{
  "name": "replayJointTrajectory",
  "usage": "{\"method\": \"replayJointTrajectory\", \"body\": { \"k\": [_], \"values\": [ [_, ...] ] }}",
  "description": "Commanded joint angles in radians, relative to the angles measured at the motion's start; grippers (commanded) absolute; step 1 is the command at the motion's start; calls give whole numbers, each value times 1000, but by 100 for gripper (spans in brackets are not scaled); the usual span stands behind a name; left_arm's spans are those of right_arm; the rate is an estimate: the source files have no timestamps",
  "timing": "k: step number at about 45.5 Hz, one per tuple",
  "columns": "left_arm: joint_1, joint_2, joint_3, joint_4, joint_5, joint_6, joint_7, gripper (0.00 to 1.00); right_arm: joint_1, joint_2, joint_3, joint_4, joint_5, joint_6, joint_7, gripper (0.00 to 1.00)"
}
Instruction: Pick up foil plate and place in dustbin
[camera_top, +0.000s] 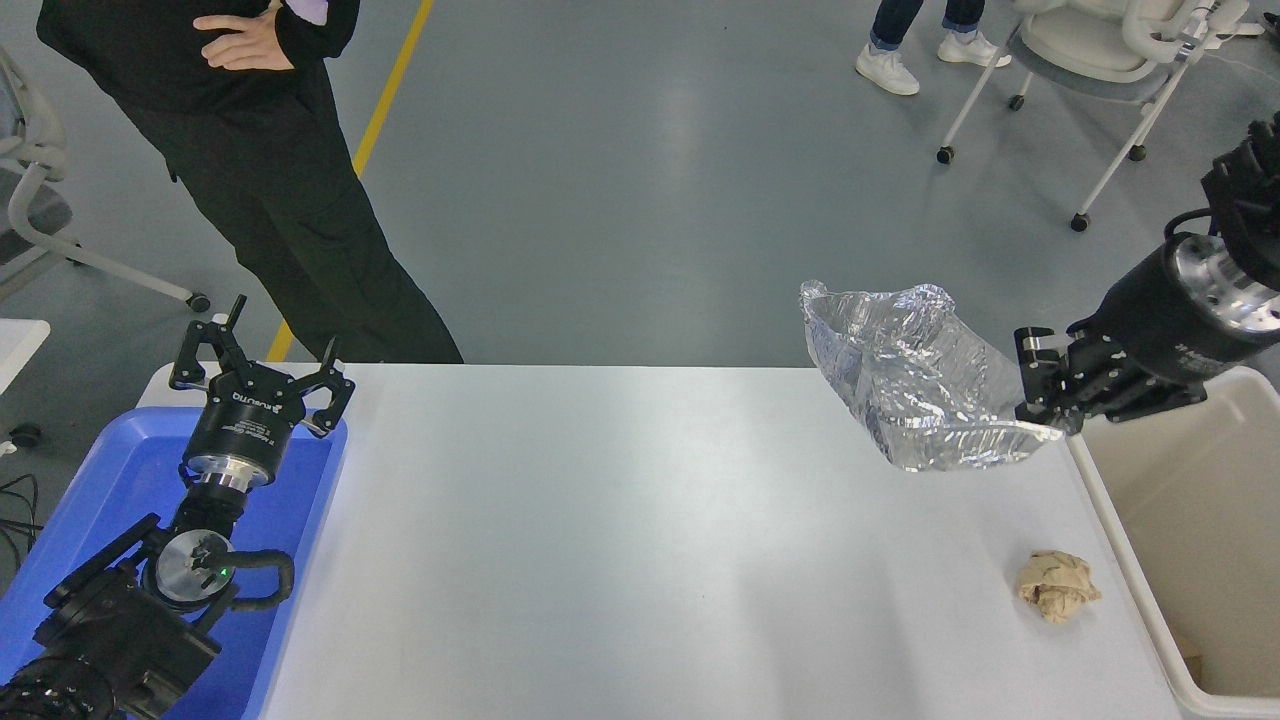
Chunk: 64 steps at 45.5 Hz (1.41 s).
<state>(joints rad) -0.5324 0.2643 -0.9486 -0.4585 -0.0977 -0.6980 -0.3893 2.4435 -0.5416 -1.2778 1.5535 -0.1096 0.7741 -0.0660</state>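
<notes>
I see my right pincer (1042, 400) clenched on the near right rim of the foil plate (915, 385), plate lifted clear of the table (620, 530), tilted, stretching left of the pincer, just beside the dustbin (1125, 560), left pincer (262, 378) splayed above the blue tray (120, 480)

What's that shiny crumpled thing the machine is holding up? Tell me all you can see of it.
It is the foil plate: a silver, wrinkled aluminium-foil tray, oblong, its rim bent out of shape. It hangs tilted in the air above the white table's far right corner, touching nothing but the right gripper, which pinches its right edge. The dustbin stands just to its right; the plate is not yet over it.
</notes>
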Motion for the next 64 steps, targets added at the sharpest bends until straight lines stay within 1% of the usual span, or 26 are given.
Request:
{"method": "replayJointTrajectory", "body": {
  "k": [1,25,32,40,50,54,58,64],
  "values": [
    [0,1,-1,0,0,0,0,100,55,6,-38,8,21,11,0,0],
    [0,1,-1,0,0,0,1,100,97,15,-81,4,22,11,-2,0],
    [0,1,-1,0,0,0,1,100,95,5,-156,-6,24,11,-2,0],
    [0,0,-1,0,0,0,0,100,98,-17,-319,-15,18,8,-2,0],
    [0,1,-1,0,0,0,0,100,97,-93,-394,-41,-10,-108,-8,0],
    [0,0,-1,1,0,0,0,100,77,-104,-397,-61,-45,-151,-9,0],
    [0,0,-1,0,0,0,0,100,40,-109,-396,-69,-53,-219,-9,0],
    [0,1,-1,0,0,0,0,100,9,-144,-403,-102,-55,-286,-9,0]
  ]
}}
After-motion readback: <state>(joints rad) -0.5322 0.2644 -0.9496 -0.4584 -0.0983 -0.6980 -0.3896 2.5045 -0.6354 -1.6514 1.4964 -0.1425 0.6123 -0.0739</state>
